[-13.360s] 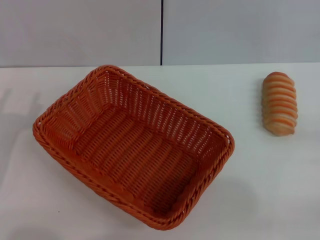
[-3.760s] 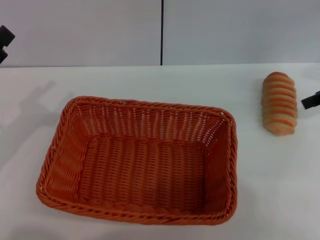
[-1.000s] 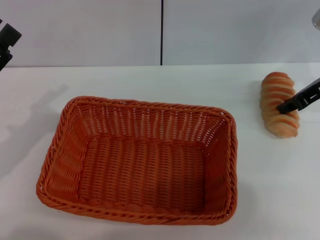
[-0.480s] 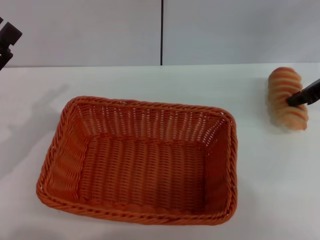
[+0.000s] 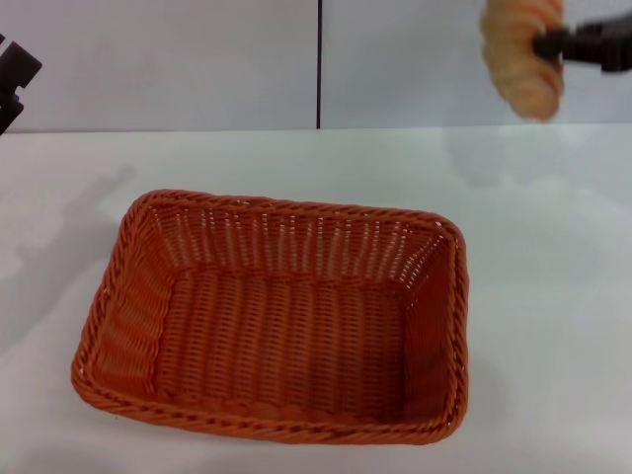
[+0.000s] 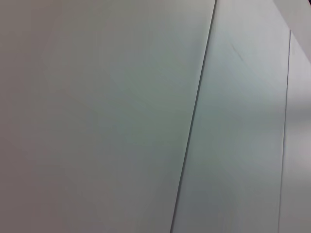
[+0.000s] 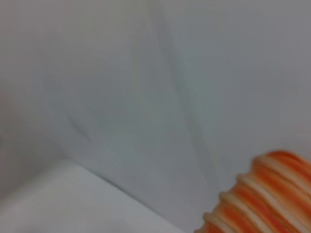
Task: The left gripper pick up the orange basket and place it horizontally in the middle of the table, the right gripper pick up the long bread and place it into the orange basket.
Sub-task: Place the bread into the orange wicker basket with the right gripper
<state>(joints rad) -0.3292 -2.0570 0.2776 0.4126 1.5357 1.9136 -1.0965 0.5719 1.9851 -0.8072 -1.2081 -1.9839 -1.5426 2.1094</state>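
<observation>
bread in the air, basket flat on the table

the orange basket (image 5: 272,316) sits flat on the white table (image 5: 533,326), long side running across the head view, open side up, nothing inside it. its right end lies below and to the left of the lifted loaf.

the long bread (image 5: 518,54) is clear of the table, up against the grey wall (image 5: 415,59) at the far right of the head view, hanging end-down, blurred. the right gripper (image 5: 553,44) comes in from the right edge with its black fingers closed on the loaf's right flank. in the right wrist view a striped orange-and-cream end of the bread (image 7: 265,199) fills one corner; the rest there is wall and a strip of table.

the left gripper (image 5: 15,74) shows only as a black piece at the far left edge of the head view, high above the table and well apart from the basket. cannot tell whether its fingers are open or closed. the left wrist view shows only wall panels and a dark seam (image 6: 194,116).
</observation>
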